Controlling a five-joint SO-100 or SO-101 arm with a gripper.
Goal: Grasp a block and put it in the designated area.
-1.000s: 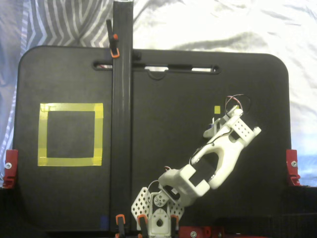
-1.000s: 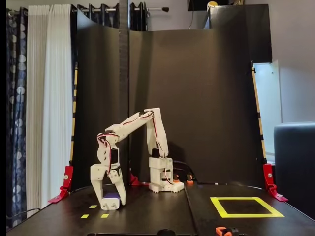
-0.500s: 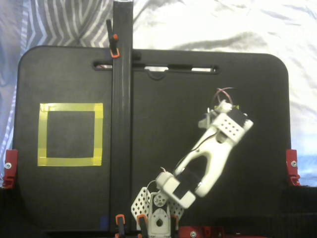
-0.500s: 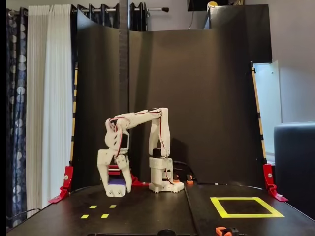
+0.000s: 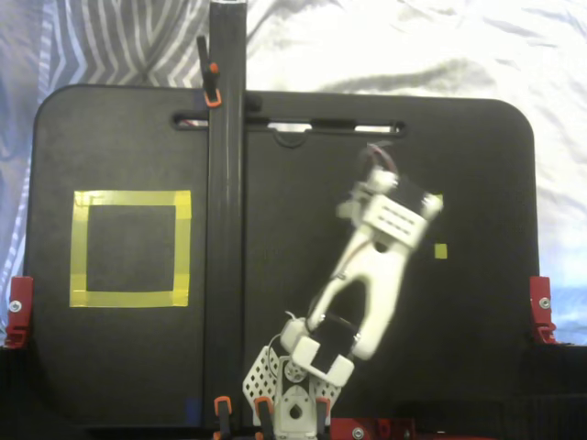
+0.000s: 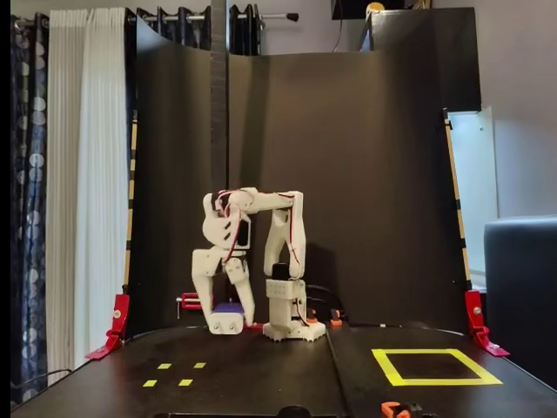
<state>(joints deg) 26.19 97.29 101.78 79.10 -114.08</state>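
The front fixed view shows the dark blue block (image 6: pixel 228 308) lifted off the black board between the white fingers of my gripper (image 6: pixel 226 325), which is shut on it and points down, left of the arm's base. In the overhead fixed view my gripper (image 5: pixel 371 203) is right of centre and the wrist hides the block. The designated area, a large square of yellow tape (image 5: pixel 183 247), lies far to the left there. From the front the same tape square (image 6: pixel 387 367) lies at the right.
A black vertical post (image 5: pixel 227 211) with orange clamps crosses the board between arm and tape square. Tiny yellow tape squares (image 5: pixel 441 250) mark the board right of the gripper, and several small ones (image 6: pixel 184 382) show at front left. Red clamps (image 5: pixel 541 307) hold the board edges.
The gripper has risen with the block off the board near the tiny squares. It has swung toward the arm's base: leftward in the overhead view, rightward in the front view.
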